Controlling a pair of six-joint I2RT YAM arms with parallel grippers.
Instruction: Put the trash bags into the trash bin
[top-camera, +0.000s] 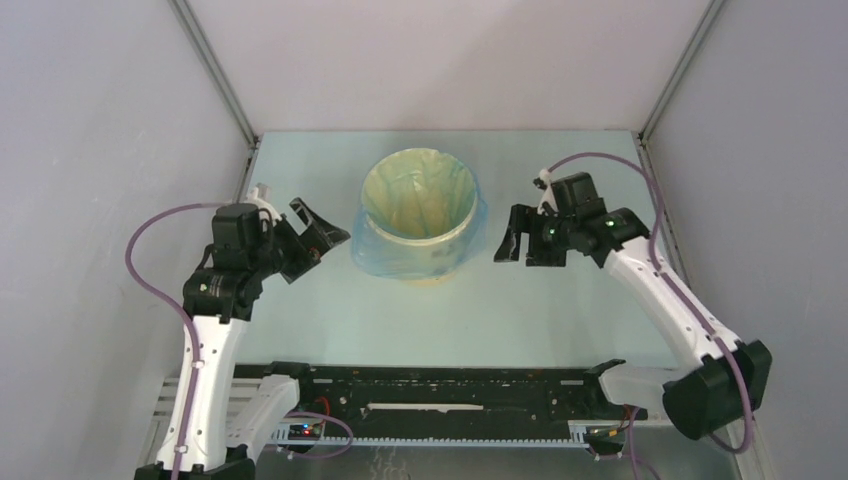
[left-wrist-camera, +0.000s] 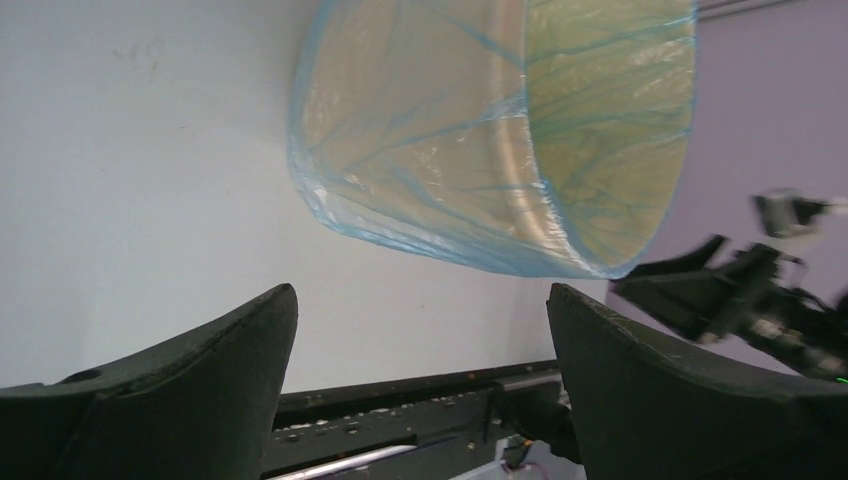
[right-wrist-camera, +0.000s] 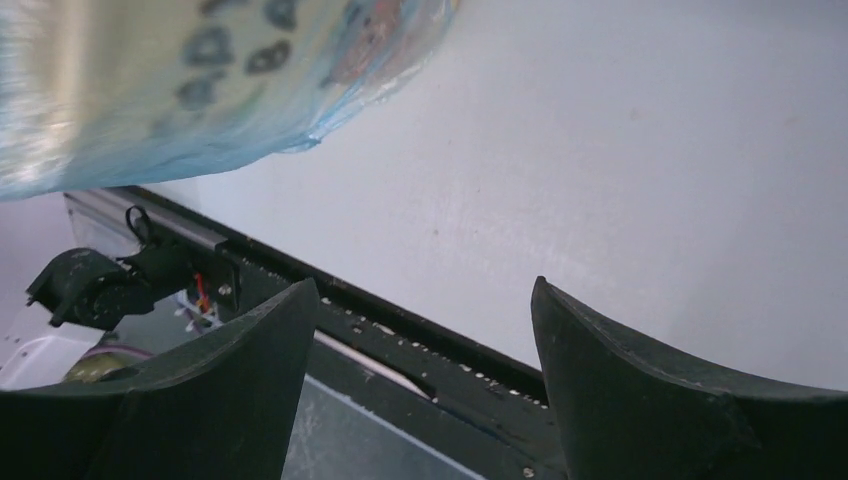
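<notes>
Closest to the arms, a black rail (top-camera: 450, 385) runs along the near edge of the table (top-camera: 560, 310). A bit further in, the left gripper (top-camera: 322, 232) hangs just to the left of the trash bin (top-camera: 420, 205). Its two fingers are spread wide and there is nothing between them. The right gripper (top-camera: 515, 242) hangs on the other side of the bin, a little further off. It is spread wide too, and it holds nothing.

The bin stands upright in the middle of the table. A thin blue trash bag (top-camera: 375, 255) sits inside it and is folded down over the rim. It looks like the job is almost done.

Things could go wrong if a finger catches the loose blue edge on the outside. That could pull the bag back off the rim. A bump from either arm could also push the light bin over, and the bag would come out with it.

The right wrist view shows dark marks (right-wrist-camera: 235, 50) on the bin wall through the bag. They are too blurry to read, and there is no other writing
</notes>
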